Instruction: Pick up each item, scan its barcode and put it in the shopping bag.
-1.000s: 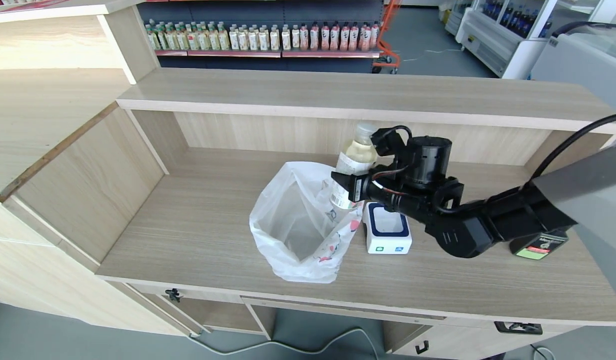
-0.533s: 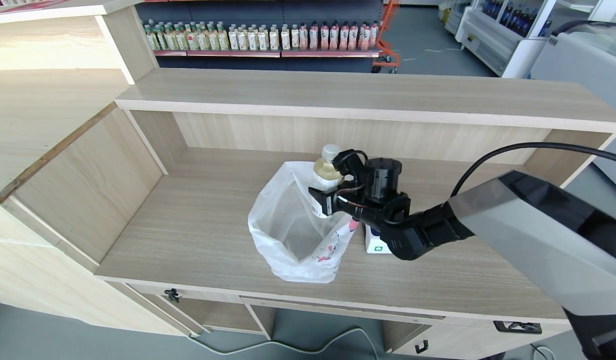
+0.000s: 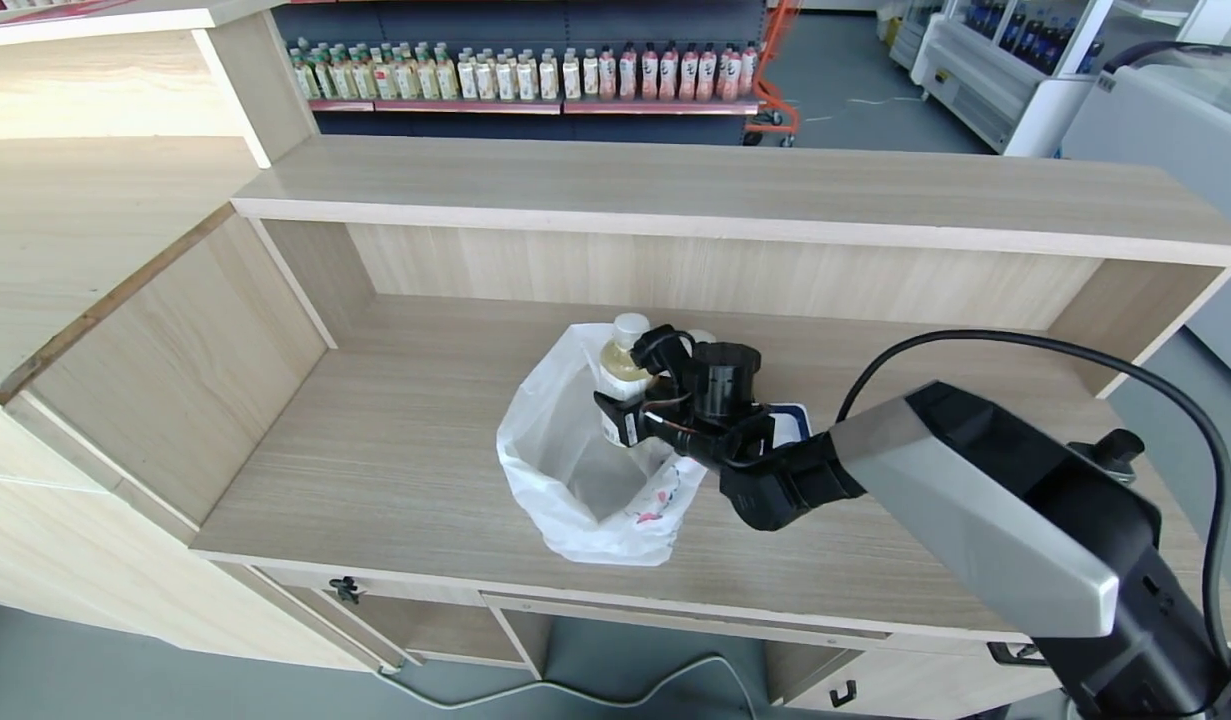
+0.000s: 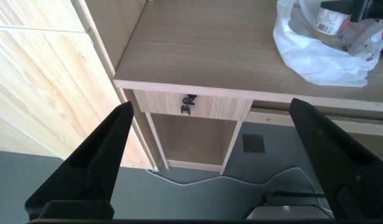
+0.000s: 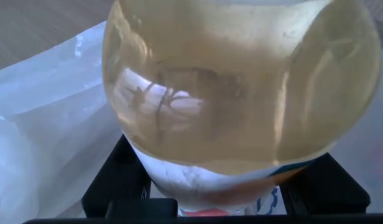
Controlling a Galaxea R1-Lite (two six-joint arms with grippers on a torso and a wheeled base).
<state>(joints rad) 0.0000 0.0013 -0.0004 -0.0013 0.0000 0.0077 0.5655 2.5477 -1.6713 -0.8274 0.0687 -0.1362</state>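
An upright pale-tea bottle [image 3: 615, 372] (white cap) sits partly inside the open white shopping bag [image 3: 545, 470].

1. Head view: high above the shopping bag [image 3: 535, 470], facing forward and down.
2. Left wrist view: well apart, past the counter [image 4: 198, 50] edge.
3. Right wrist view: close against the bottle [image 5: 241, 81]; shopping bag shared by all.

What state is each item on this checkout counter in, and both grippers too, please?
Clear plastic bottle of pale yellow drink: upright, capped, gripped, lower part inside the bag.
White plastic shopping bag: open, standing on the counter.
White boxy barcode scanner: flat on the counter, partly hidden.
Right gripper: shut on the bottle.
Left gripper: open, empty.
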